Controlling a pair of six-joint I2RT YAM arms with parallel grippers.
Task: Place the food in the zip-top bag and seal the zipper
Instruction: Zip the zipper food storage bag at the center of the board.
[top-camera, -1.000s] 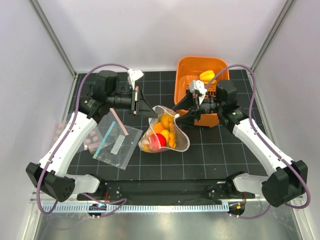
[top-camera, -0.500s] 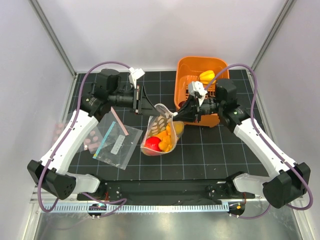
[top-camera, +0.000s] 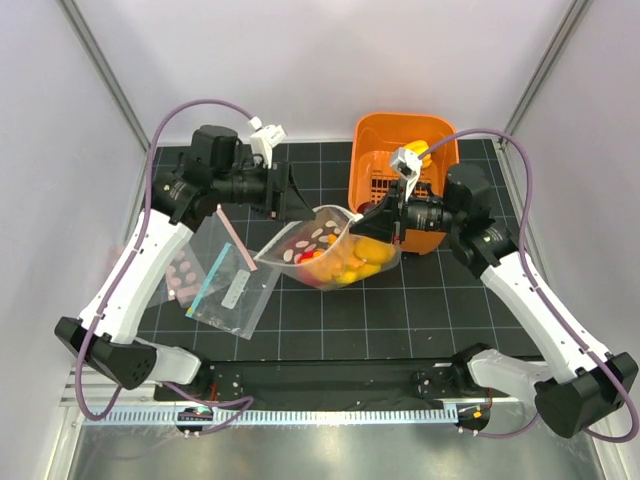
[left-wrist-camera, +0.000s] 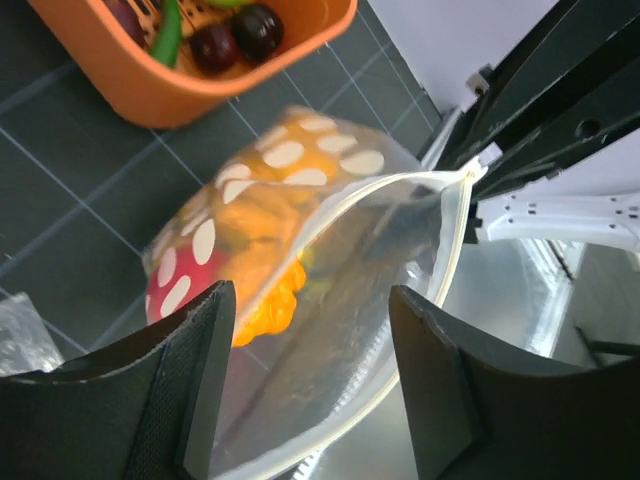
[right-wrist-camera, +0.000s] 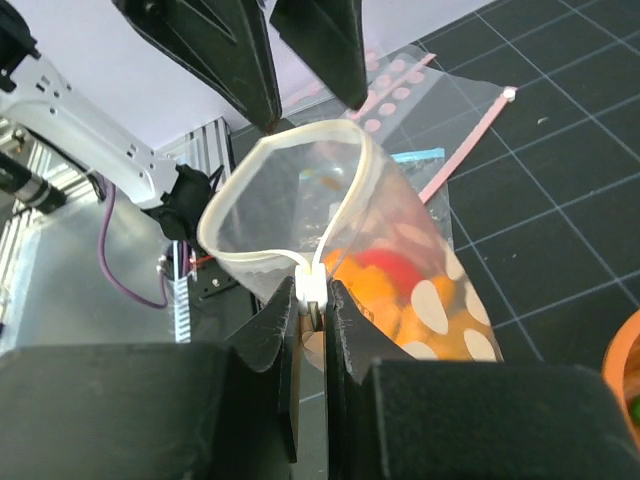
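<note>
Top external: clear white-dotted zip-top bag (top-camera: 325, 238) hangs slung sideways at mid-frame; right gripper (top-camera: 392, 228) clenched on the bag's right end, just in front of the orange plastic basket (top-camera: 365, 160); left gripper (top-camera: 297, 203) released, jaws spread, at the bag's upper left edge; yellow, orange and red toy food (top-camera: 350, 262) sits low in the bag; flat clear bag with teal strip (top-camera: 232, 292) and loose pink strip (top-camera: 237, 243) lie on the black gridded table (top-camera: 420, 310), left of centre.

Left wrist: left gripper (left-wrist-camera: 310, 295) fingers apart, nothing between them; bag (left-wrist-camera: 300, 210) beyond, mouth gaping toward lower right; basket (left-wrist-camera: 150, 85) at upper left.

Right wrist: right gripper (right-wrist-camera: 312, 300) pinched on the pale zipper (right-wrist-camera: 245, 262) rim; the mouth stands open in a loop, unsealed; red apple (right-wrist-camera: 385, 268) among orange pieces inside; left gripper fingers (right-wrist-camera: 220, 50) at top of frame, just above the rim.
</note>
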